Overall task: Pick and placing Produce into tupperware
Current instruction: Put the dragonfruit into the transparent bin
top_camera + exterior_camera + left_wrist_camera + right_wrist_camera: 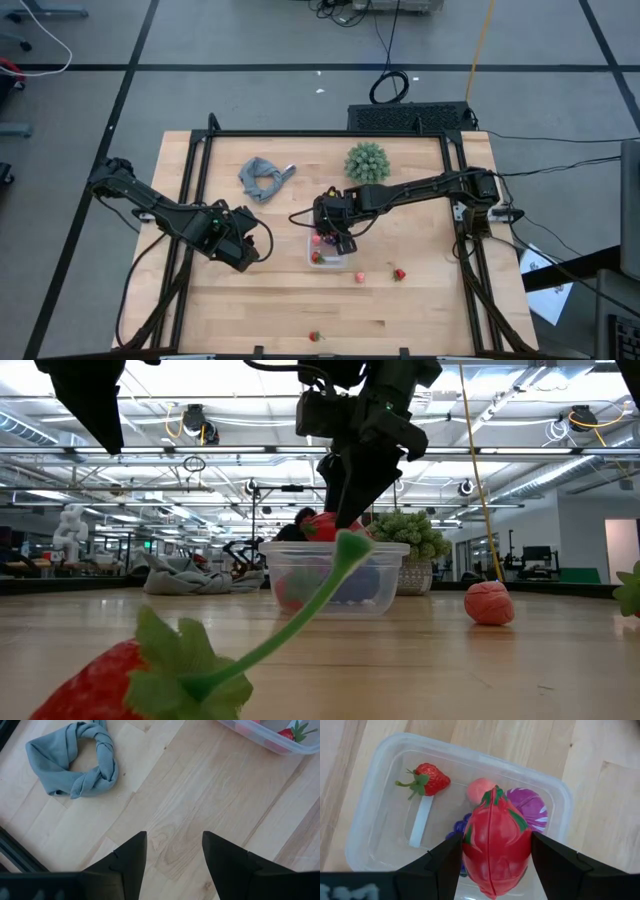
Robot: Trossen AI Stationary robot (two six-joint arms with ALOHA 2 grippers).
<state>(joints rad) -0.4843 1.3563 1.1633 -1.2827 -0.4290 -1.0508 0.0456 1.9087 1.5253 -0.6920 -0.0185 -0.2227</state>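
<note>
Red, glossy plastic: one toy fruit with green leaf streaks (496, 851), clamped between the two dark fingers of the right gripper (495, 862), which hangs directly above the small clear rectangular tupperware container with rounded corners (385, 795). Below the gripper, already inside the container: one small red toy strawberry with green stalk (429, 777), one pale pink rounded piece (479, 789), one magenta-and-white striped piece (532, 807), one dark purple piece (461, 825) (mostly hidden under the held fruit). Just beyond the gripper on the bare wooden table (420, 300): two small red pieces (399, 273) and (360, 277), and a further strawberry (315, 336) near the table's front edge. Left gripper (174, 851): fingers parted, holding nothing, parked over bare wood well to the side of the container, with a crumpled grey-blue cloth (75, 762) ahead of it. A round spiky green plant (366, 161) stands behind the right arm. Risk, as judged: the held fruit is large against the crowded container, so on release it may land on the pieces beneath, roll and tip over the rim; a low descent could also nudge the light container across the wood.
</note>
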